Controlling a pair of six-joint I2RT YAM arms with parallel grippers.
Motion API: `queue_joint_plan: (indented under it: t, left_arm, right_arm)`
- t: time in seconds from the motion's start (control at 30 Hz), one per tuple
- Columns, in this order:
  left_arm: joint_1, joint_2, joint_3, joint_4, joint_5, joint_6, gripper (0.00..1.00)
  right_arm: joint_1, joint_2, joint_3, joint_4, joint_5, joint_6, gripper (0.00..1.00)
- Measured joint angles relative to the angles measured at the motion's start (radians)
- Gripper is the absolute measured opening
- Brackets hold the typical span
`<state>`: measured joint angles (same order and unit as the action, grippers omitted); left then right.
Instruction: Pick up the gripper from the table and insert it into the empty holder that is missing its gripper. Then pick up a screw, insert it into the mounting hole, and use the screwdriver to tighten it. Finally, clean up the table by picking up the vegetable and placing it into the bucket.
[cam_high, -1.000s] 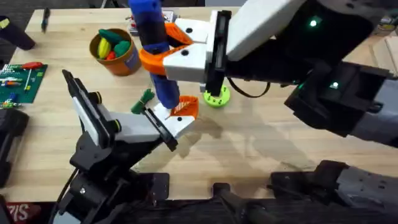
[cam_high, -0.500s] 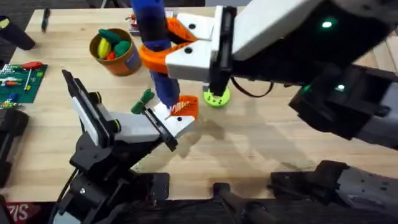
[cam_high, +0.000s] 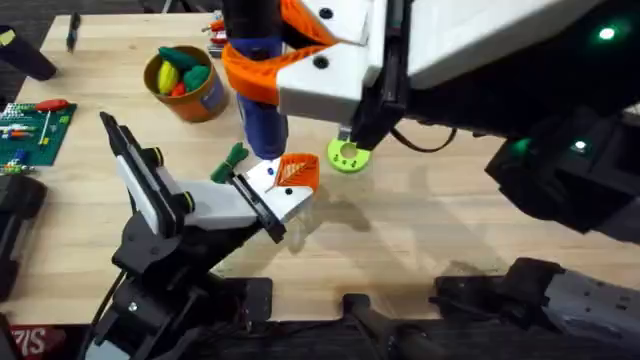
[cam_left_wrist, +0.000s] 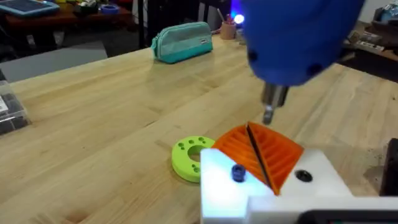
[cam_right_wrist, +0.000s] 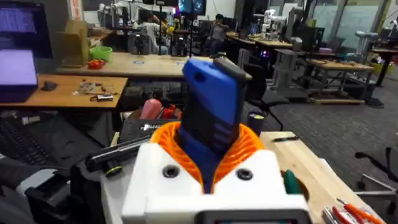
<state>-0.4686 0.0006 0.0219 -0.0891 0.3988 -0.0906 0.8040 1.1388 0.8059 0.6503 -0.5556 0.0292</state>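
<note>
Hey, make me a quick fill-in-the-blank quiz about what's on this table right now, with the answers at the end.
1. The right tool is shut on the blue ____.
2. The yellow-rimmed bucket holds toys, while the green vegetable lies on the ____.
3. The round disc with holes beside the orange finger-piece is lime ____.
4. In the left wrist view, the screwdriver's metal tip hangs just ____ the orange piece.

Answers: screwdriver; table; green; above
</note>
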Motion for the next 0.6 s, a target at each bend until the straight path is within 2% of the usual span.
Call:
queue_joint_plan:
  t: [0.6]
  left_arm:
    - [0.0, 0.0, 0.0, 0.0, 0.001, 0.0, 0.011]
  right_arm:
    - [0.0, 0.045, 0.0, 0.021, 0.0, 0.0, 0.049]
